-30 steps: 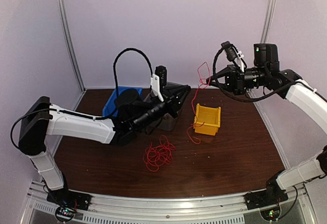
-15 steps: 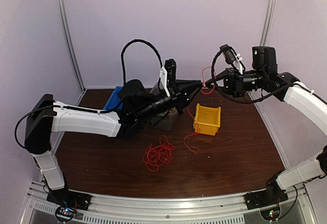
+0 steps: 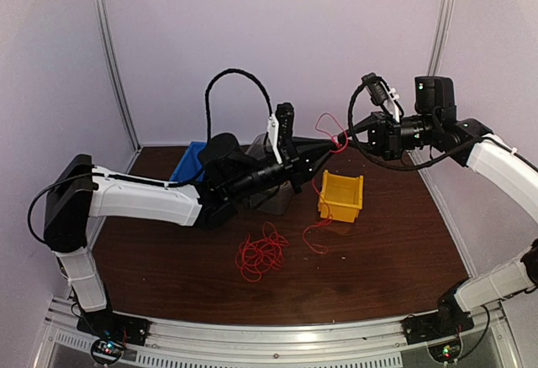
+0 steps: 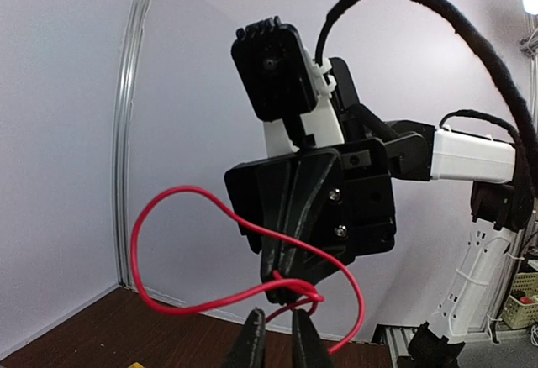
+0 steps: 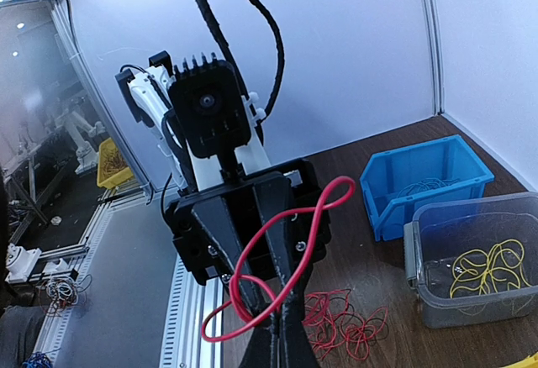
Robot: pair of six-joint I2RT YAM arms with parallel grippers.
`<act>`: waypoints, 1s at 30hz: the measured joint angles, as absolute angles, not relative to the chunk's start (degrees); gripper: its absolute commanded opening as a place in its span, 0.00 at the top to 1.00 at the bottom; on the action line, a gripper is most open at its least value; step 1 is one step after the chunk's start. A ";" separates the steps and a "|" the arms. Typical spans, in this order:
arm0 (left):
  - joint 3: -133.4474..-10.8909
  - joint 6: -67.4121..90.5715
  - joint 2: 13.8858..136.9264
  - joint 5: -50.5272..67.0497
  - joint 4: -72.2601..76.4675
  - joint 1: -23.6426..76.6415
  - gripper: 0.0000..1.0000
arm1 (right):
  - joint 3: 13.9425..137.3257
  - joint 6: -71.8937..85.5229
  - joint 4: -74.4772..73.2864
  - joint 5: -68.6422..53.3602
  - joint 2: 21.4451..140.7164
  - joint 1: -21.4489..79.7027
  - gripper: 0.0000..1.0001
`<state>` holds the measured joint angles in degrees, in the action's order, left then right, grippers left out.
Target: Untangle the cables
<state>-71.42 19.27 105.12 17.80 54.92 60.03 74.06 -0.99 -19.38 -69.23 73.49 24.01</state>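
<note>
Both hands meet in mid-air toward the far edge of the worktop (image 3: 378,259), over the yellow bin (image 3: 340,197). The right hand (image 3: 346,137) is pressed together, pinching a red cable (image 3: 328,122) that loops up and trails down past the bin. On the left hand (image 4: 279,339) the fingers stand a narrow gap apart, just beneath the knot. More red cables (image 3: 262,254) lie heaped mid-worktop.

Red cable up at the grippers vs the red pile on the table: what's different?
Pose: the held red cable hangs in the air, pinched by the right gripper, with the left gripper tip to tip with it. The red pile lies on the table, untouched.
Shape: the held red cable shows one open loop and a small knot, while the red pile is a dense heap of many loops.
Shared: both are thin red wire.
</note>
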 measured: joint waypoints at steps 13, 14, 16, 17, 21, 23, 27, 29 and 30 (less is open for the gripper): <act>-69.06 18.31 104.99 17.43 53.93 60.23 0.86 | 73.78 -1.06 -19.00 -69.21 73.49 23.94 1.00; -69.06 18.28 104.99 17.34 53.91 60.23 0.86 | 73.76 -1.06 -19.03 -69.21 73.49 23.94 1.00; -69.06 18.00 104.99 16.91 53.91 60.23 0.87 | 73.76 -1.06 -19.00 -69.21 73.49 23.97 1.00; -69.06 17.85 104.99 16.67 53.91 60.23 0.88 | 73.76 -1.06 -19.00 -69.21 73.49 23.94 1.00; -69.06 17.19 104.99 15.38 53.91 60.23 0.90 | 73.76 -1.06 -19.00 -69.23 73.49 23.97 1.00; -69.06 16.91 104.99 14.98 53.98 60.23 0.90 | 73.71 -1.06 -19.00 -69.23 73.49 23.94 1.00; -69.06 16.58 104.99 14.92 54.50 60.23 0.89 | 73.43 -1.04 -19.00 -69.21 73.49 23.97 1.00; -69.06 16.47 104.99 14.98 55.22 60.29 0.84 | 73.41 -1.04 -18.96 -69.21 73.49 23.97 1.00; -69.08 16.38 104.99 15.03 55.53 60.36 0.83 | 73.38 -1.04 -18.94 -69.21 73.49 23.97 1.00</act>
<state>-69.08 16.38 104.99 15.03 55.53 60.36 73.38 -1.04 -18.94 -69.21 73.49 23.97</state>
